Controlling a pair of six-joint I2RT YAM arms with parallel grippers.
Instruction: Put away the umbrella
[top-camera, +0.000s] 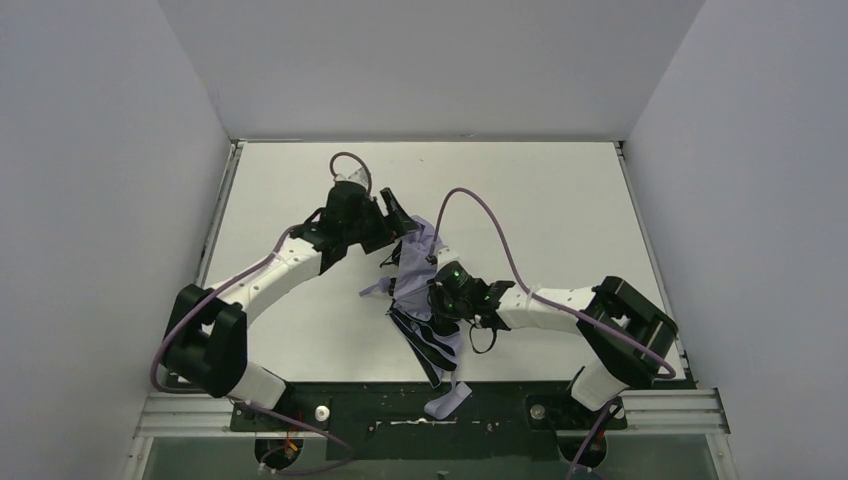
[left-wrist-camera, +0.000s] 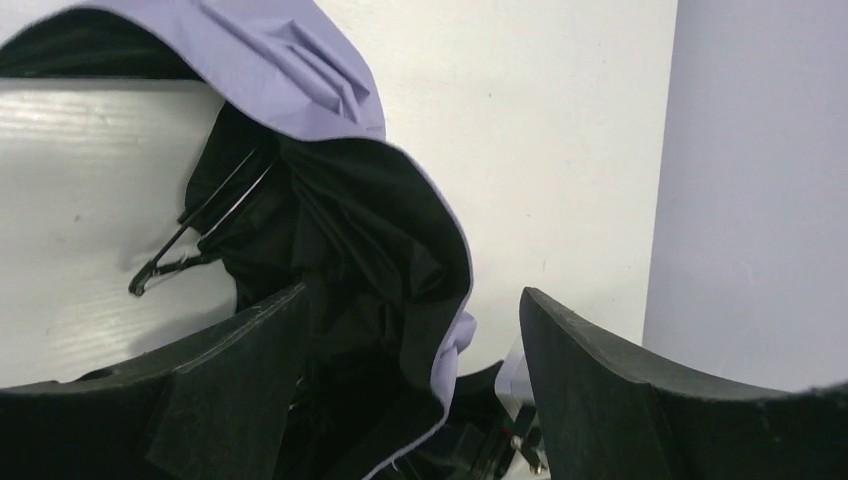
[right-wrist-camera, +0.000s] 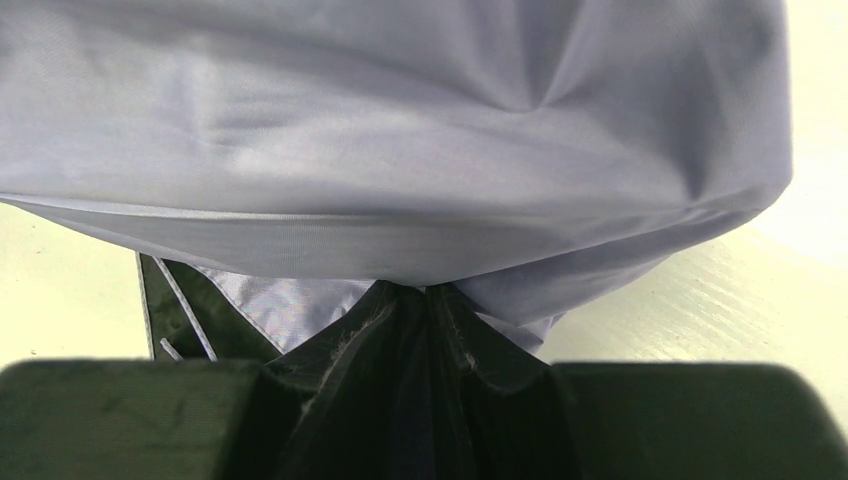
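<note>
The umbrella (top-camera: 418, 262) lies partly collapsed in the middle of the table, lavender fabric outside and black lining inside. Its near end (top-camera: 447, 400) reaches past the table's front edge. My left gripper (top-camera: 400, 222) is open at the umbrella's far end. In the left wrist view the black lining and a lavender hem (left-wrist-camera: 290, 70) hang between my spread fingers (left-wrist-camera: 230, 370), and thin black ribs (left-wrist-camera: 190, 235) stick out to the left. My right gripper (top-camera: 437, 298) is shut on the umbrella's middle. In the right wrist view its closed fingertips (right-wrist-camera: 430, 300) pinch the lavender fabric (right-wrist-camera: 400, 130).
The white table (top-camera: 560, 200) is walled by grey panels at the back and on both sides. A black base strip (top-camera: 380, 400) with the arm mounts runs along the near edge. The lavender cables (top-camera: 490, 225) arch over the table.
</note>
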